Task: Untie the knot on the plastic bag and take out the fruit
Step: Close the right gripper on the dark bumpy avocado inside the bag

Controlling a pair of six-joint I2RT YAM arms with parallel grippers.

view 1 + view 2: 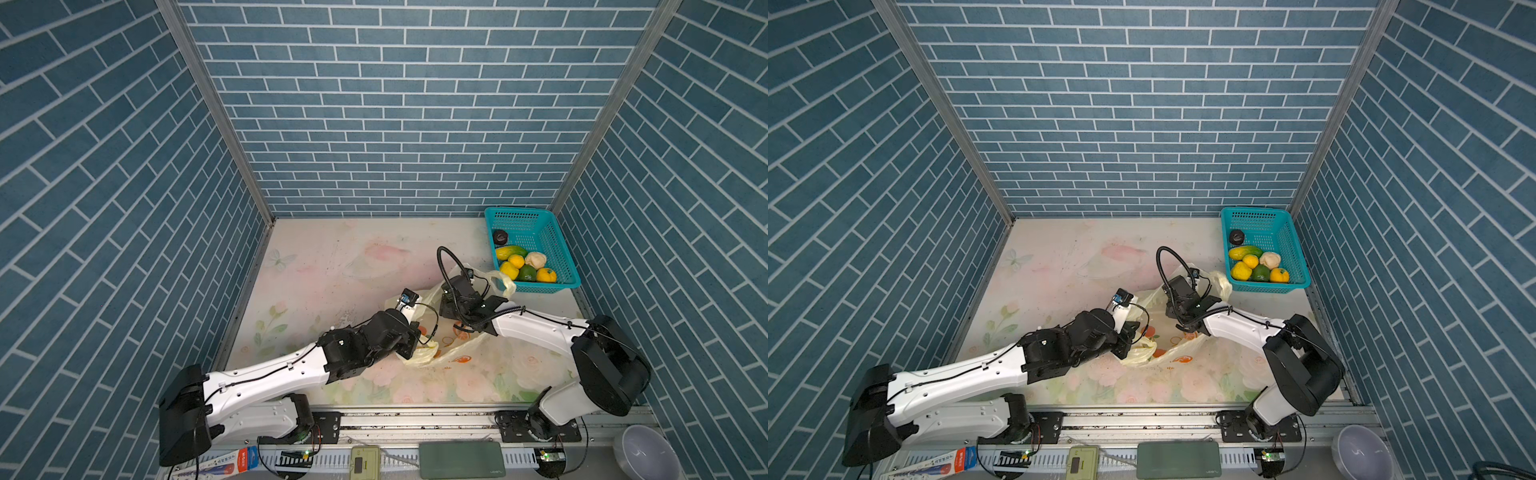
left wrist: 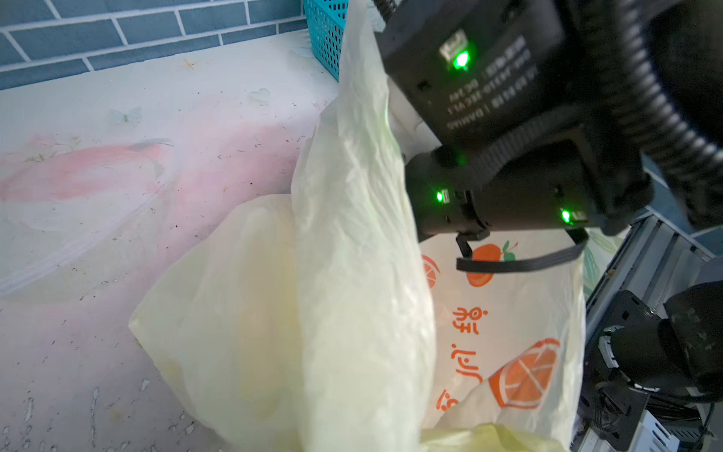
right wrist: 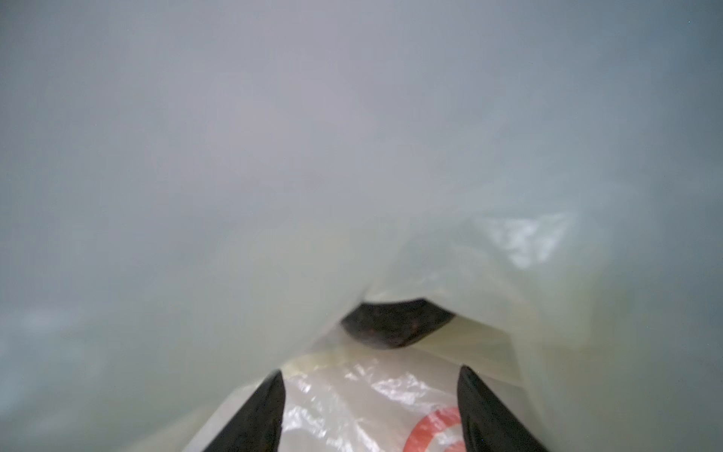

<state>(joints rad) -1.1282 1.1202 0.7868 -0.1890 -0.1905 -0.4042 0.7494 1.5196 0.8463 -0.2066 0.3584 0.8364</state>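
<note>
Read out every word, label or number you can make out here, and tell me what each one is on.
"DAMIAO" and "DC 24V": upside down on the black motor label, left wrist view; its other lines are blurred.
Orange Chinese characters on the plastic bag: turned sideways, one perhaps "鲜", the rest unclear.
Print on the carton and logo on the dark pad: too small to read.

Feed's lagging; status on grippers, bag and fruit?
Left gripper shut on bag edge. Right gripper open inside bag, dark fruit ahead. Bag overhangs it.
</note>
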